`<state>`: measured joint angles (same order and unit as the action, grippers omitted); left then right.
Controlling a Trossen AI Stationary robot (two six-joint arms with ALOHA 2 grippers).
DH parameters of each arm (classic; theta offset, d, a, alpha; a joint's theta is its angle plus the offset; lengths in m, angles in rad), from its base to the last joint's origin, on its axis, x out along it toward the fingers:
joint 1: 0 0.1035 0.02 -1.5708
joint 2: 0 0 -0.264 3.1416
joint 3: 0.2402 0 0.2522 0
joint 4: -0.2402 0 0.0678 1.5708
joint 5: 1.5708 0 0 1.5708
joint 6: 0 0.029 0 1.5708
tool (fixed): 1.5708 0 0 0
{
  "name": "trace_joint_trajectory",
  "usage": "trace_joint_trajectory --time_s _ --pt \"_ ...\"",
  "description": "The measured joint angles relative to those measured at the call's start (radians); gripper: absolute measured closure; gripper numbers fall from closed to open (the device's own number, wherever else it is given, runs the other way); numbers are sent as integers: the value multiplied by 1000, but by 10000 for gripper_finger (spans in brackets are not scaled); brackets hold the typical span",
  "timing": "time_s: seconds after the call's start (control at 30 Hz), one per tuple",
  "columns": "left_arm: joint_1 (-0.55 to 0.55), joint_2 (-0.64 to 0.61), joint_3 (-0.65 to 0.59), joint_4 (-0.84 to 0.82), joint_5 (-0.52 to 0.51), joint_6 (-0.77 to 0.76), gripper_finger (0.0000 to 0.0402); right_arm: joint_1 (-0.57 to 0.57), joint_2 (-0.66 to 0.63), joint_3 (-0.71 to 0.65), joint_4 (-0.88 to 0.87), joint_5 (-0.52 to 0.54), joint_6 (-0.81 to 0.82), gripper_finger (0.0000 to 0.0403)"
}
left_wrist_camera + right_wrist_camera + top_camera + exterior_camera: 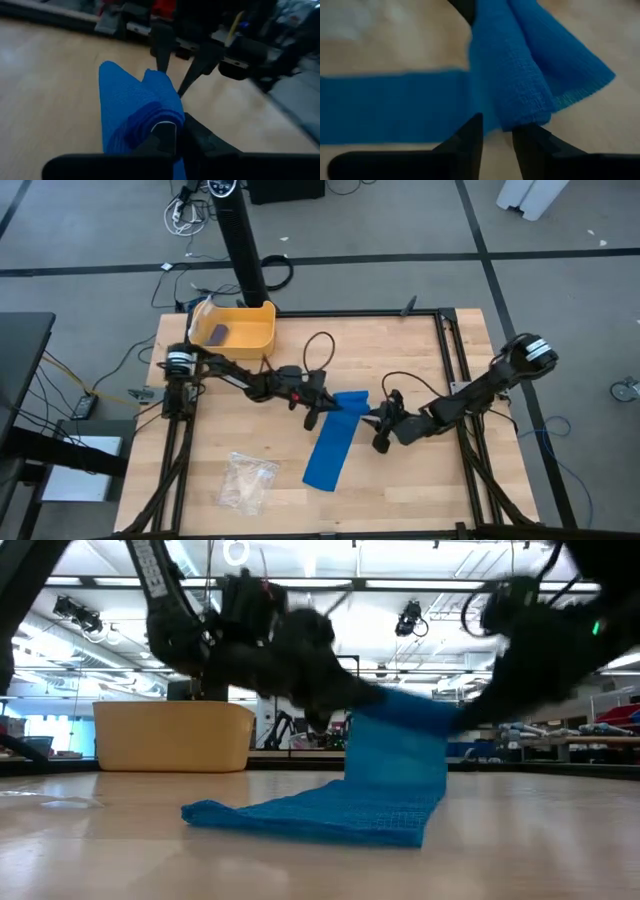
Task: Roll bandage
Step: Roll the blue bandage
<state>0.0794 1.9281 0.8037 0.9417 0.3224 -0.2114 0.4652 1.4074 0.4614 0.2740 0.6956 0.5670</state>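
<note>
The bright blue bandage [333, 442] is a long strip. Its near part lies flat on the wooden table [420, 490], and its far end [400, 712] is gathered into a loose fold and raised off the table. My left gripper [318, 414] is shut on that raised end from the table's left side. My right gripper [379, 423] is open at the right side of the same end. In the low view the strip drops from the raised end to the table and runs on along it [300, 812]. My left gripper pinches the left side of the bandage's folded far end [159, 116] between its two fingers, several layers together. The fingers come roughly level from the table's left. The fold is held clear of the table and the strip trails down from it. My right gripper is beside the right side of the folded far end [522, 112], its two fingertips [470, 134] apart, with nothing pinched. The fingers come low and roughly level from the table's right, across the strip. The held end is off the table; the rest lies flat [390, 107].
A yellow bin [262, 330] with a small dark purple block [218, 333] stands at the far left, beside a black post [243, 250]. A clear crinkled plastic bag [248, 478] lies near the front left. Dark rails [452, 350] run along the table's sides.
</note>
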Motion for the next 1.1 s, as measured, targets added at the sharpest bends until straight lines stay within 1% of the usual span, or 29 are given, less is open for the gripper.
trace_joint_trajectory --time_s 0.13,0.27,0.37,0.43,0.53,0.6,0.7,0.83,1.0,1.07,1.1 --pt "0 -124 -29 -11 45 -1 384 56 -132 7 24 63 -86 267" --pt "0 -259 -39 -106 83 -2 384 107 -253 8 39 146 -193 250" --pt "-4 -340 -39 -141 92 -2 384 133 -309 8 67 197 -254 245" --pt "-5 -391 -39 -149 92 -4 383 137 -318 7 102 204 -275 243" --pt "-4 -450 -40 -145 90 -2 382 132 -291 6 188 194 -291 242" --pt "-5 -474 -40 -140 82 0 382 123 -250 6 266 183 -315 240" --pt "-5 -489 -41 -125 68 3 382 105 -178 9 403 154 -353 233" --pt "-6 -490 -41 -128 59 20 382 69 -83 43 533 119 -408 219" --pt "-17 -490 -41 -120 57 24 383 2 1 98 554 119 -439 214" --pt "-23 -490 -41 -115 57 24 383 -20 26 115 555 119 -454 228" --pt "-23 -490 -41 -111 57 24 383 -27 36 121 556 119 -459 242"
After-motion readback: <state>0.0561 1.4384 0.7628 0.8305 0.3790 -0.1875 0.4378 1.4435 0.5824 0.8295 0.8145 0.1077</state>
